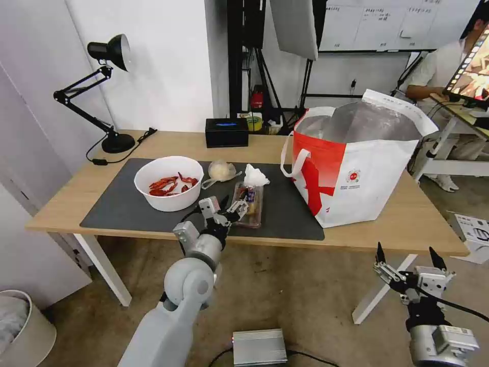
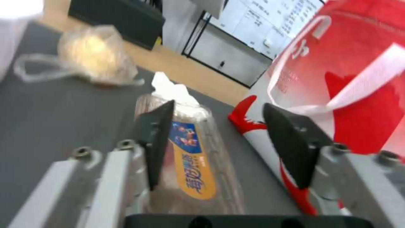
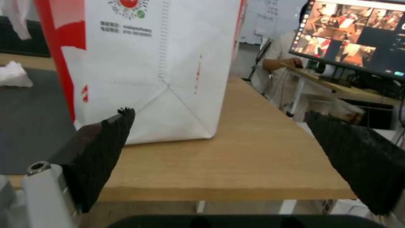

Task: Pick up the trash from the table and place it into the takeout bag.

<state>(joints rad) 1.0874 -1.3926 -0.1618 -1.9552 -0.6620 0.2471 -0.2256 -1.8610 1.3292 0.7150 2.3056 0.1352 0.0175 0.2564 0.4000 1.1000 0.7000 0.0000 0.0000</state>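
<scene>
On the near edge of the dark mat point(image 1: 117, 214), the left gripper point(image 1: 230, 206) sits with its fingers spread apart, lined up on the clear plastic tray point(image 1: 249, 204). The wrist camera shows the tray point(image 2: 190, 152) lying between the two black fingertips point(image 2: 157, 139), but whether they're touching it yet is hard to call. Nothing is squeezed so far.

So progress-wise this looks like square one. All four bits of trash are sitting on the table point(image 1: 407, 219): the tray, the crumpled tissue point(image 1: 254, 176) just at its 12 o'clock, the little clear bag point(image 1: 220, 171) at about 11 o'clock from the tray, and the white bowl point(image 1: 168, 182) of red shells off at 9 o'clock. The takeout bag point(image 1: 356, 178) stands upright and wide open at 3 o'clock from the tray, near but not touching it. Its foil lining is visible, though the bottom of the inside is hidden.

Right gripper point(image 1: 408, 264) hangs just in front of the table's front edge, above the tabletop's height, fingers wide open, holding nothing, pointed at the bag's lower corner point(image 3: 169, 79).

Pretty much everything is left to do: four pickups, four drops.
</scene>
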